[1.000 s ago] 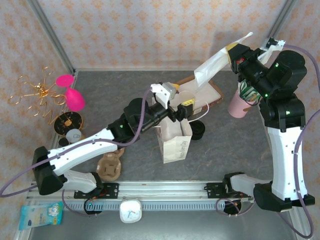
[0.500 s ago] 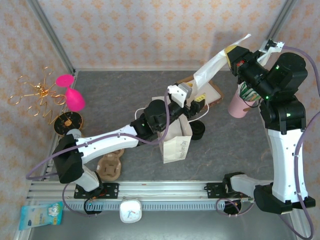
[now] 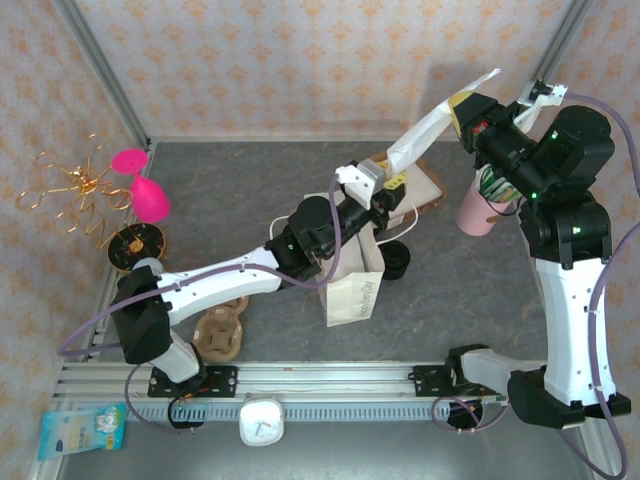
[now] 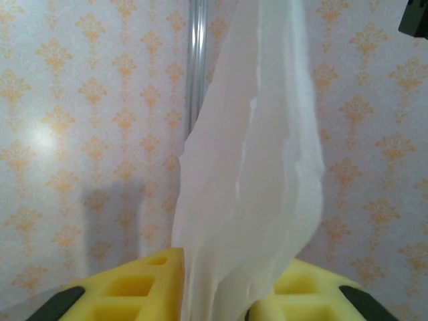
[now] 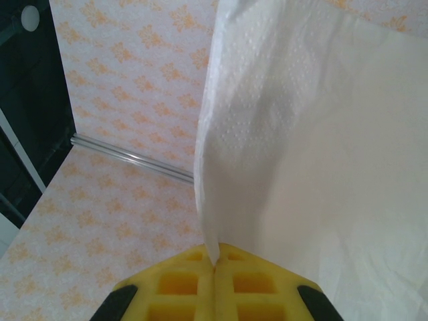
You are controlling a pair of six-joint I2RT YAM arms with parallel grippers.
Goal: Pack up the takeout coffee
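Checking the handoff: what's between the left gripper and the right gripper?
A white napkin spans the gap, from the right gripper down to the left gripper. The top view shows this.

Print on paper bag (image 3: 350, 292) unreadable.

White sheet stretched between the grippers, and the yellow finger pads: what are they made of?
White sheet: thin paper, likely a napkin or tissue. It is matte, with fine dotted embossing in the right wrist view and soft creases in the left wrist view.
Yellow finger pads: probably moulded plastic or firm foam. They are matte, with square recesses. Hardness can't be judged by look.
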